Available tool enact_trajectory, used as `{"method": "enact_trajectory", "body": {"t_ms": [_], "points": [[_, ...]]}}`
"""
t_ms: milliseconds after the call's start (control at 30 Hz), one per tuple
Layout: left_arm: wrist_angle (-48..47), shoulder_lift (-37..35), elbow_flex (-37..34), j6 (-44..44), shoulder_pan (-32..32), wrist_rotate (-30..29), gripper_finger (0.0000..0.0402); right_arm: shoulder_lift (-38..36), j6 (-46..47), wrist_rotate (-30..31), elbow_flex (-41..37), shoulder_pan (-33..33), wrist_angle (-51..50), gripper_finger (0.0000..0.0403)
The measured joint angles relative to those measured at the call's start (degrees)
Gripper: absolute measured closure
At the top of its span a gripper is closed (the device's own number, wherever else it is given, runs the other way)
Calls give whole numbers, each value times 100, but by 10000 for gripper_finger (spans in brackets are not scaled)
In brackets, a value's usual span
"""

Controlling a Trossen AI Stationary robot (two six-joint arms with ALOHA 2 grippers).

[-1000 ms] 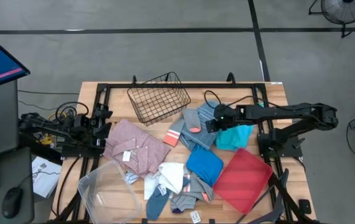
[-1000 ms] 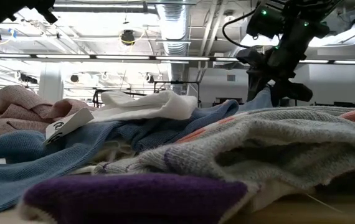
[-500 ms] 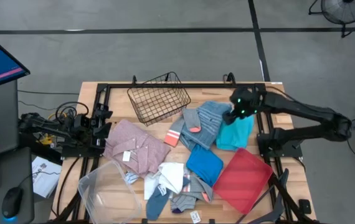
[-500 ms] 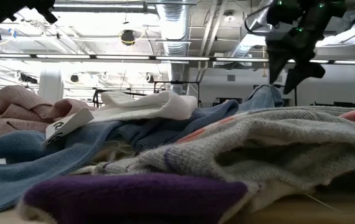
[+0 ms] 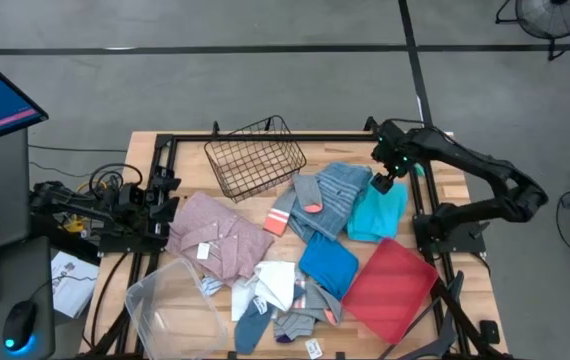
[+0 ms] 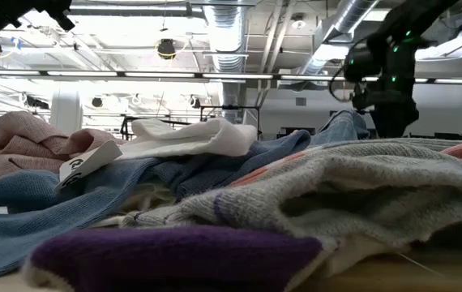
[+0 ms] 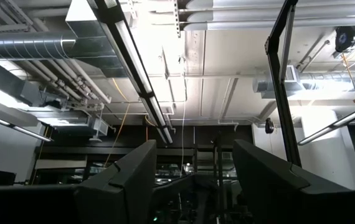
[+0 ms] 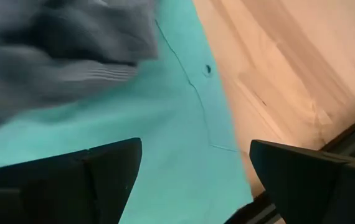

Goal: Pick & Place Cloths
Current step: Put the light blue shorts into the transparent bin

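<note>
**Right gripper open over the turquoise cloth, nothing picked up**

The right gripper (image 5: 383, 182) has its jaws spread wide with nothing between them. Its wrist view looks straight past the two dark fingers (image 8: 90, 180) onto the turquoise cloth (image 8: 134, 124), with the striped towel (image 8: 59, 50) bunched at one side and bare table (image 8: 277, 68) at the other. From above, that gripper hangs over the seam where the towel meets the turquoise cloth, toward the table's far right.

The left gripper (image 7: 193, 177) is parked off the left edge, pointed up at the ceiling, jaws partly open and empty (just waiting, by the look of it).

The rest of the cloths sit where they lie: pink shirt (image 5: 220, 235) left of centre, blue cloth (image 5: 327, 262) mid-table, white cloth (image 5: 277, 282) and socks (image 5: 295, 320) nearer the front. The basket (image 5: 255, 158) at the back has nothing in it, and the red tray (image 5: 390, 290) and clear bin (image 5: 170, 305) are bare too.

What could go wrong from here: the towel and turquoise cloth overlap right under the jaws, so a straight drop might pinch both layers and drag two pieces at once. Coming down near the turquoise cloth's edge could also catch only a thin fold that slips out on the lift. And a low grab risks scraping fingertips on the wood.
</note>
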Motion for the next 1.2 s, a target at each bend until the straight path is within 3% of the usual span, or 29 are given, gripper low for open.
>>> {"method": "enact_trajectory", "body": {"t_ms": [267,600,733,867,1000,1033,1200], "points": [[0,0,1,0,0,0,204,774,-368,348,0,-241,55,106],[0,1,0,-1,0,0,204,1455,-566,-362,-559,-252,544,106],[0,0,0,-1,0,0,204,1711,-404,-320,-660,-164,647,117],[0,0,0,0,0,0,204,1840,-377,-273,-654,-56,690,200],[0,0,0,0,0,0,204,1843,-158,-429,-660,-80,711,354],[0,0,0,0,0,0,204,1825,-100,-436,-660,-117,709,372],[0,0,1,0,0,0,204,1549,230,-424,-649,-184,686,374]]}}
